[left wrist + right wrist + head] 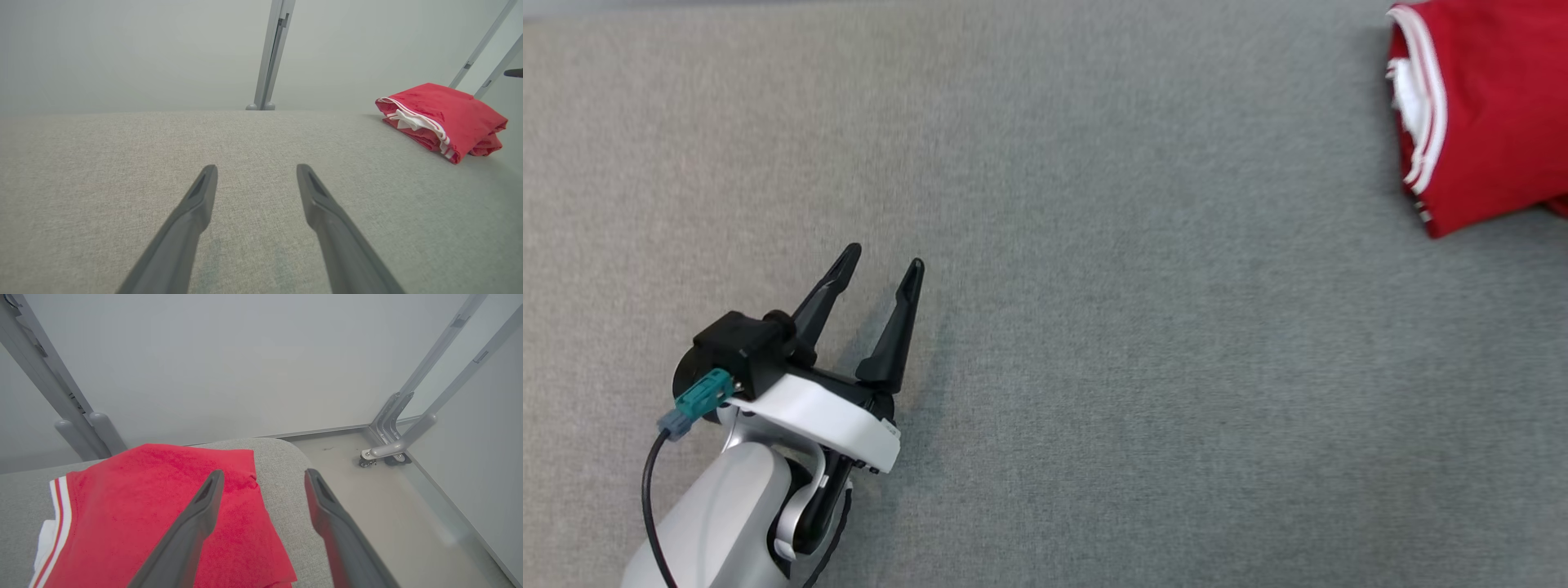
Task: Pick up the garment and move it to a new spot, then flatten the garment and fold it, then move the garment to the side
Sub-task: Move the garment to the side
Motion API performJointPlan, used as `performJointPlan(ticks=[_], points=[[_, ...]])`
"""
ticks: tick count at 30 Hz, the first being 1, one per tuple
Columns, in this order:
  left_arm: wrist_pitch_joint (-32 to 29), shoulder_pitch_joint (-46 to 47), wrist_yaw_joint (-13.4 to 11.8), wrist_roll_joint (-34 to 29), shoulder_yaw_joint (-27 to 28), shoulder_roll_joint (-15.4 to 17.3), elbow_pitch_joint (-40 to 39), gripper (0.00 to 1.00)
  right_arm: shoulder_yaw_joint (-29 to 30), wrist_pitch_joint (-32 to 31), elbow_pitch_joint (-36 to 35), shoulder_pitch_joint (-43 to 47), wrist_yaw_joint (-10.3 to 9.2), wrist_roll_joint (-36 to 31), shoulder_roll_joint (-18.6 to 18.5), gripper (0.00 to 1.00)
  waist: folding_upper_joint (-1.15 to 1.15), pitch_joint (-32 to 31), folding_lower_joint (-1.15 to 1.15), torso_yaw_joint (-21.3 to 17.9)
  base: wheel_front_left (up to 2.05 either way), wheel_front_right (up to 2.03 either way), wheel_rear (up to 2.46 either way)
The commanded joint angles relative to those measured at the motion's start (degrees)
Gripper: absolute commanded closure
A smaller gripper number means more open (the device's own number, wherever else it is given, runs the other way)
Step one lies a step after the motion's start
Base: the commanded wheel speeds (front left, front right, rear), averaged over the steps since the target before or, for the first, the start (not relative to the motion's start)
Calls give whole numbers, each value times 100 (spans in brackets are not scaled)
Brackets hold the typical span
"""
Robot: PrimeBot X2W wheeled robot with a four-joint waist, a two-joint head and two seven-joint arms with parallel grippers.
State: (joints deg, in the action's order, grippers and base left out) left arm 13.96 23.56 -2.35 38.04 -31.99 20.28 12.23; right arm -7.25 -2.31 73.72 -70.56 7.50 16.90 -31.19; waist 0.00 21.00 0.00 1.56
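Closing stage of the fold-and-set-aside task, as I read it from the operator's station. The red cloth garment with white striped trim (1486,114) lies as a compact folded bundle at the far right corner of the grey fabric-covered counter (1094,327). Its layered, white-edged opening is turned toward the counter's middle.

The right pincer (264,473) hangs above the bundle's outer edge with its two dark fingers spread and nothing between them. In its wrist view one finger crosses the red cloth, while the other crosses the counter's rounded corner and the pale floor (367,506) beyond. I cannot tell whether either tip touches the fabric. The left pincer (883,260) is well apart from the garment, close over bare counter at the near left, its fingers likewise spread and empty.

Judgement: the folding looks complete and the bundle already sits to the side, so I take the step in hand to be the last one, the placing aside, at or near its finish. The next move, I judge, calls for lifting the right pincer straight clear of the cloth without snagging the top layer. A dragged fingertip could open the fold or nudge the bundle over the corner edge close by. The left arm needs only to keep clear
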Motion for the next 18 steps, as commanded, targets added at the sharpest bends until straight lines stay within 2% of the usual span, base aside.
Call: performJointPlan(ticks=[1,8,13,18], points=[[36,-102,-2,32,79,5,26,0,20,156,-3,187,0,8,123,0,0,-438,0,-183,0,0,0],[84,-412,-89,112,297,86,34,0,-155,550,-557,726,0,462,467,0,0,-1081,0,-368,0,0,0],[111,-747,-241,155,553,196,-72,0,-382,679,-1411,1357,0,1019,543,0,0,-1447,0,-516,0,0,0],[116,-1043,-355,204,731,243,-198,0,-546,777,-2373,2153,1,1297,501,0,0,-1668,0,-588,0,0,0]])
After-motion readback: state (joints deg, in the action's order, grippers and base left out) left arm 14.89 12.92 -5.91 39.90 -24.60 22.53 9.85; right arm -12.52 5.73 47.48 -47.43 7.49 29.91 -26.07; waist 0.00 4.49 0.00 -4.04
